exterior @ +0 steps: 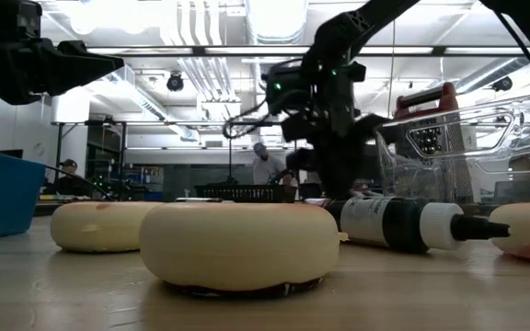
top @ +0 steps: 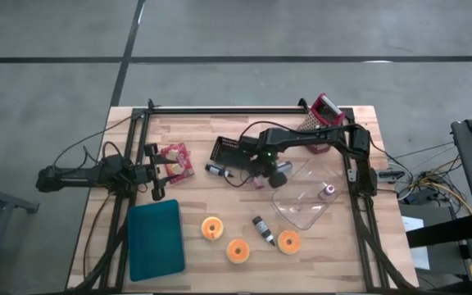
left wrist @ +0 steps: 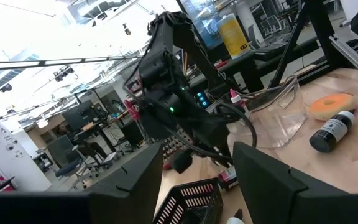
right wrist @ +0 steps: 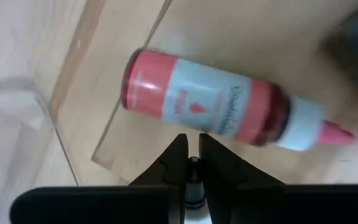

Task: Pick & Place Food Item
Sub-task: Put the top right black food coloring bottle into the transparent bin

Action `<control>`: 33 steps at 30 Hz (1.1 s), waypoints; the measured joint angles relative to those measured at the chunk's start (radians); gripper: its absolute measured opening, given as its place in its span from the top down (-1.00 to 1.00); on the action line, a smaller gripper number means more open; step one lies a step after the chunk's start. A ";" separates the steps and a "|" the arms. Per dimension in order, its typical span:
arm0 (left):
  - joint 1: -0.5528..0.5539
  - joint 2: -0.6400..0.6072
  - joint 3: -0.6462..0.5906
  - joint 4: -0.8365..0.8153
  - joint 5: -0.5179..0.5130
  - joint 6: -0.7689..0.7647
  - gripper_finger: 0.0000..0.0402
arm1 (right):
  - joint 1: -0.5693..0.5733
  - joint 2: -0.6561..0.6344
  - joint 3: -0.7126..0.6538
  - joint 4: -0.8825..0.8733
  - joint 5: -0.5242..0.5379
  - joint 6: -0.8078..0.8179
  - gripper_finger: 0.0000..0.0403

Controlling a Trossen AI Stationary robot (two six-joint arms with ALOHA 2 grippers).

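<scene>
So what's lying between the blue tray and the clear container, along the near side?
High view: three orange donuts and a dark bottle lie between blue tray and clear container.

Bare desk point(top: 211, 262) lies open along the near edge; the clear container point(top: 306, 197) and black basket point(top: 229, 150) crowd the middle.

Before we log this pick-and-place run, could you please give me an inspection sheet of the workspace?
Surface: wooden plank table.
Job's things: three orange ring-shaped foods, lying between tray and tub.
Clutter: teal rectangular tray; clear plastic tub; black wire basket; red-handled grater; red snack packet; red squeeze bottle on its side.
Grippers: right gripper shut, beside the red bottle, not holding it; left gripper open, waiting at the table's left.
Cables: loose bundle off the right edge.
Surroundings: grey floor; a person far behind.
</scene>
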 joint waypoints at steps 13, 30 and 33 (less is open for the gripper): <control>0.000 0.000 0.000 0.000 0.000 0.000 0.01 | -0.002 -0.205 0.028 0.008 0.002 0.218 0.86; 0.000 0.005 0.000 0.000 0.000 0.000 0.01 | 0.023 -0.469 -0.300 0.364 0.159 0.349 0.86; 0.000 0.005 0.000 0.000 0.000 0.000 0.01 | 0.037 -0.499 -0.321 0.379 0.238 0.393 0.86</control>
